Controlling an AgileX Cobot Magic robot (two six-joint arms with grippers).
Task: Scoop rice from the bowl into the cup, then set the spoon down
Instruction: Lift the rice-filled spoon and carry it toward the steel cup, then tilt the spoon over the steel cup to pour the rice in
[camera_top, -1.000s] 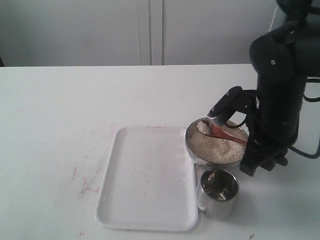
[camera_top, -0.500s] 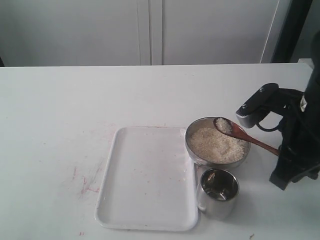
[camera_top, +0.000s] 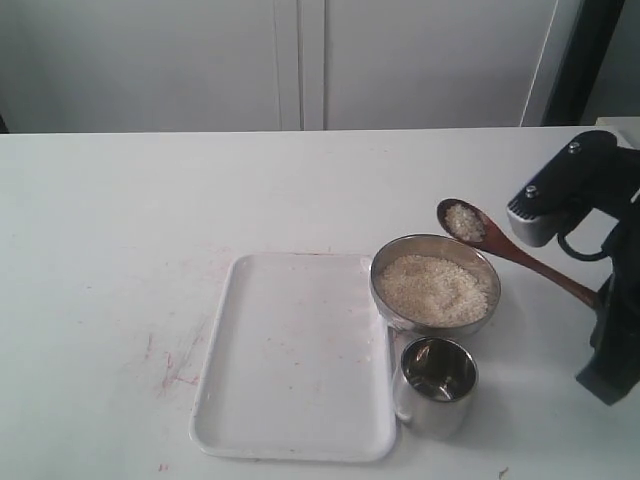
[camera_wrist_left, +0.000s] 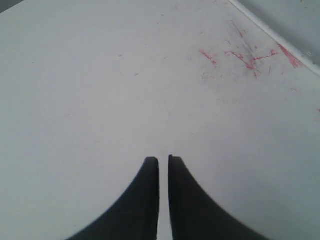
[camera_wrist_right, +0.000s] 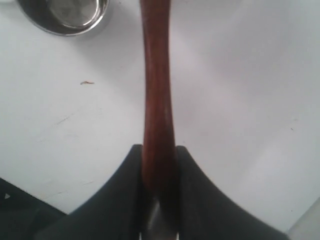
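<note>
The steel bowl (camera_top: 385, 300) holds a heap of rice (camera_top: 432, 288) at the table's right. Just in front of it stands the small steel cup (camera_top: 437, 385), and nothing shows inside it; its rim also shows in the right wrist view (camera_wrist_right: 65, 15). My right gripper (camera_top: 597, 300) (camera_wrist_right: 159, 147) is shut on the handle of the reddish-brown spoon (camera_top: 520, 255) (camera_wrist_right: 157, 75). The spoon's scoop carries a small pile of rice (camera_top: 463, 220) and hangs above the bowl's far right rim. My left gripper (camera_wrist_left: 163, 159) is shut with nothing in it, over bare table.
A white tray (camera_top: 295, 355) lies flat to the left of the bowl and cup, touching or nearly touching both. Red scratch marks (camera_top: 175, 365) (camera_wrist_left: 240, 55) stain the table left of the tray. The right arm's dark body (camera_top: 615, 340) fills the right edge.
The spoon has come up out of the bowl with rice in its scoop and moved up and to the right. The right arm has drawn back toward the right edge.
</note>
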